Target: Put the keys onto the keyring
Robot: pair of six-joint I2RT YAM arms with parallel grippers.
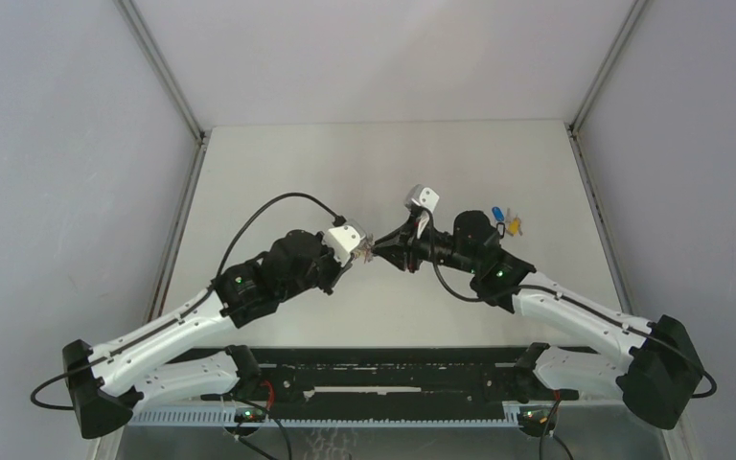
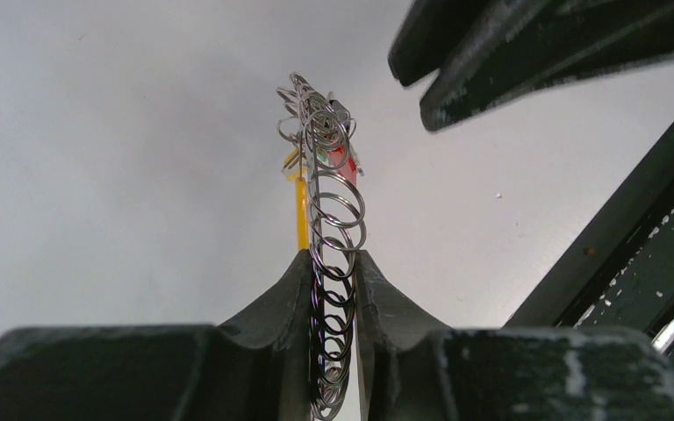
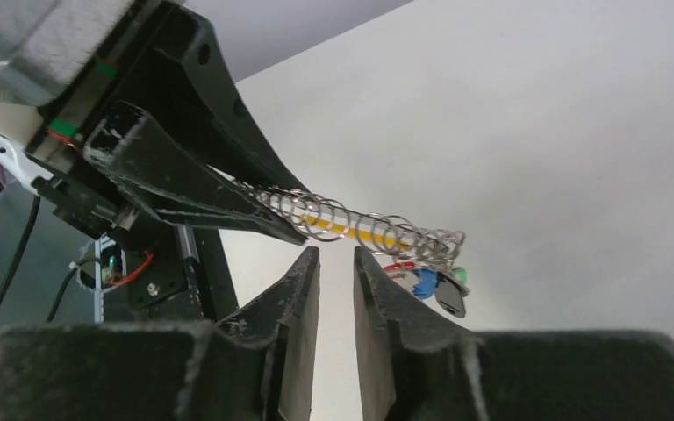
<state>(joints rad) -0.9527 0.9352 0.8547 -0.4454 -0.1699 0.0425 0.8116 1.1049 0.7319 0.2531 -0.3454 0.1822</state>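
Observation:
The keyring [image 2: 338,202] is a thin coil of wire loops with a yellow section, held off the table. My left gripper [image 2: 333,259] is shut on its near end. Small red, blue, green and black pieces [image 3: 428,282] hang from its far end. My right gripper [image 3: 333,253] stands just beside the coil [image 3: 351,224], slightly open, with nothing between its fingers. From above, both grippers meet tip to tip at mid-table [image 1: 372,249]. Two loose keys, one blue-headed [image 1: 497,214] and one yellow-headed [image 1: 514,226], lie on the table behind the right arm.
Grey walls enclose the table on the left, right and back [image 1: 383,57]. A black rail [image 1: 374,379] with the arm bases runs along the near edge. The right arm's wrist [image 1: 494,273] sits close to the loose keys.

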